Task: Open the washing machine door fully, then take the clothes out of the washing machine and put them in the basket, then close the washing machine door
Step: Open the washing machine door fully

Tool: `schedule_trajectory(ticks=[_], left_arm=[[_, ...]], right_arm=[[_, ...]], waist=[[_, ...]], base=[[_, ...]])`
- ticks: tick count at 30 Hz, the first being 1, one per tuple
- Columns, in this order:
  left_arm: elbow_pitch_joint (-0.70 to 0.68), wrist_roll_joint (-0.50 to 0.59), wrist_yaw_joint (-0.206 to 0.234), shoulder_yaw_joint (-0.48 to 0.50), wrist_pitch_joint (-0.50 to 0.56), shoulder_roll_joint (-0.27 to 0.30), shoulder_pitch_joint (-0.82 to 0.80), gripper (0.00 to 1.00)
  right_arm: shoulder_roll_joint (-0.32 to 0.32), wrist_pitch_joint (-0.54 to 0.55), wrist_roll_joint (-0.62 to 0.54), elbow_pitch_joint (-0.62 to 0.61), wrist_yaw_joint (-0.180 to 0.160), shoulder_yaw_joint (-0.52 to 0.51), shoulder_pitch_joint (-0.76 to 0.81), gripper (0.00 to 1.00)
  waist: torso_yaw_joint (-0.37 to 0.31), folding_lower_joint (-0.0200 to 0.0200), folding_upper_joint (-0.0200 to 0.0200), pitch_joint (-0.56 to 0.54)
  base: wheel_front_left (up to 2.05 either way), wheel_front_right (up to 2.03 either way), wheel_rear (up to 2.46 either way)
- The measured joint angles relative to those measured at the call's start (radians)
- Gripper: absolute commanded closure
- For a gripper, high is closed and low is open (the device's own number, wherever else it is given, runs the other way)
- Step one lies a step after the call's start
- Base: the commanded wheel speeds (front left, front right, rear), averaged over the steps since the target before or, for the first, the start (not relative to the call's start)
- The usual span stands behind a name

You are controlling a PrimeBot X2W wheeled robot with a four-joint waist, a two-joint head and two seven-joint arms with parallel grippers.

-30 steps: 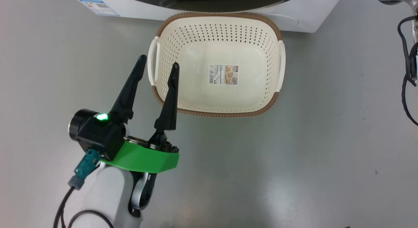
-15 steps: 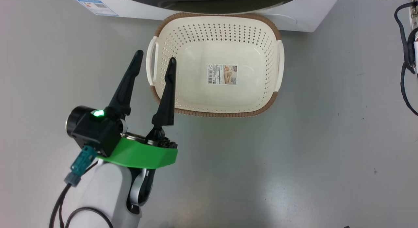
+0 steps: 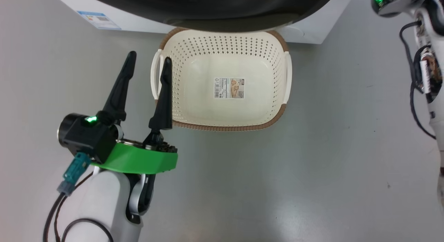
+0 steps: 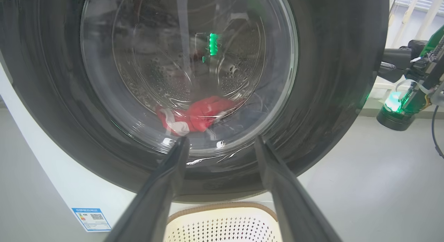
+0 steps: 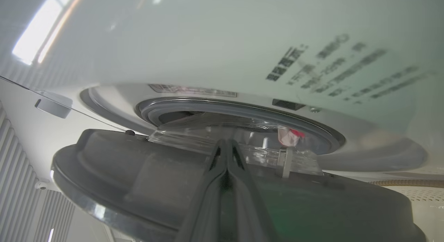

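The left jaws hung released near the basket (image 3: 225, 128), facing the door (image 4: 329, 96) with clothes (image 4: 201, 112) behind it, while the right jaws were clenched empty.

The machine (image 3: 312, 25) is a white box on the grey floor (image 3: 312, 165), with a small blue label (image 3: 99, 20) low on its front near the left corner. Its door (image 4: 329, 96) is round, with a wide glossy black rim and a bulging clear window (image 4: 156, 44). It stands ajar: the right wrist view shows a gap between it and the grey rubber ring (image 5: 242, 108). Through the glass the clothes (image 4: 199, 113), red with white patches, lie bunched at the bottom of the perforated steel drum (image 4: 239, 75). The basket (image 3: 222, 49) is a rounded rectangle, cream and perforated, with a brown rim and white side handles (image 3: 288, 75). It sits upright on the floor just before the machine, its far rim under the door and a sticker (image 3: 229, 88) on its bare bottom.
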Motion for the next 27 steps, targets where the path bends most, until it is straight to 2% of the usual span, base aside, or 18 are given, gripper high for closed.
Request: schedule_trajectory(ticks=[14,27], left_arm=[[-0.002,0.003,-0.002,0.013,0.0,0.0,0.037,0.0],[0.005,0.002,-0.002,0.015,0.0,0.0,0.09,0.0]], right_arm=[[0.005,0.038,-0.015,-0.02,-0.001,0.041,0.093,1.0],[-0.02,0.056,-0.054,-0.072,-0.002,0.065,0.206,1.0]], waist=[[-0.014,0.0,0.0,-0.066],[0.027,0.0,0.0,-0.141]], base=[[0.0,0.0,0.0],[0.0,0.0,0.0]])
